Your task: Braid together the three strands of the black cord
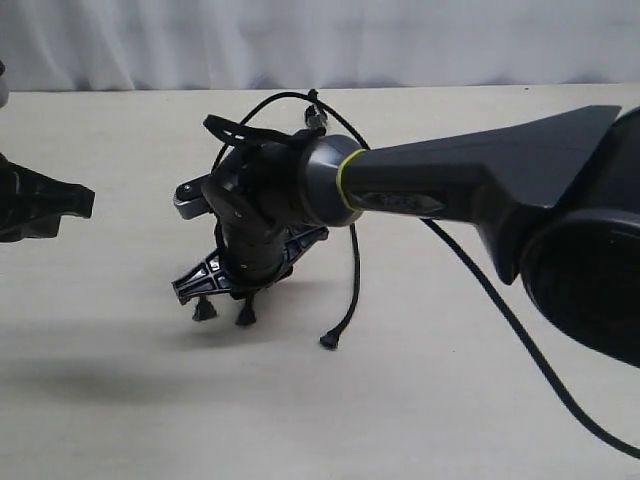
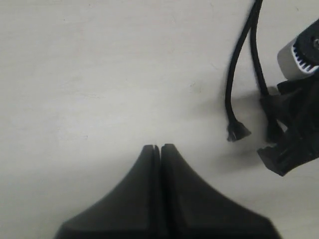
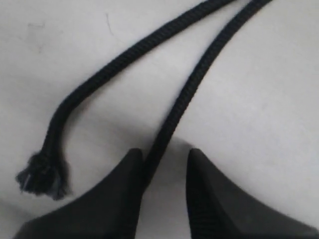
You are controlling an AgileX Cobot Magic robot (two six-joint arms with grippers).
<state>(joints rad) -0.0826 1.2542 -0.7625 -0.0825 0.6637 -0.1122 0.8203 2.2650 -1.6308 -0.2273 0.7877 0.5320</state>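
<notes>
The black cord's bound end [image 1: 315,115] lies at the back of the table, and its three strands run toward the front. My right gripper [image 1: 236,290] reaches across the middle and points down over two of them. In the right wrist view the right gripper [image 3: 164,152] is open, with one strand [image 3: 199,74] running between its fingers against one fingertip [image 3: 132,162]. A second strand [image 3: 99,79] lies beside it, ending in a frayed tip [image 3: 42,175]. The third strand [image 1: 353,270] lies apart to the right. My left gripper [image 2: 157,147] is shut on nothing, off to the left [image 1: 88,202].
The pale table [image 1: 120,400] carries only the cord. The right arm's smooth black cable [image 1: 520,340] trails across the table to the front right. A white curtain [image 1: 320,40] closes off the back. A strand tip [image 2: 238,132] shows in the left wrist view, near the right gripper's body [image 2: 294,139].
</notes>
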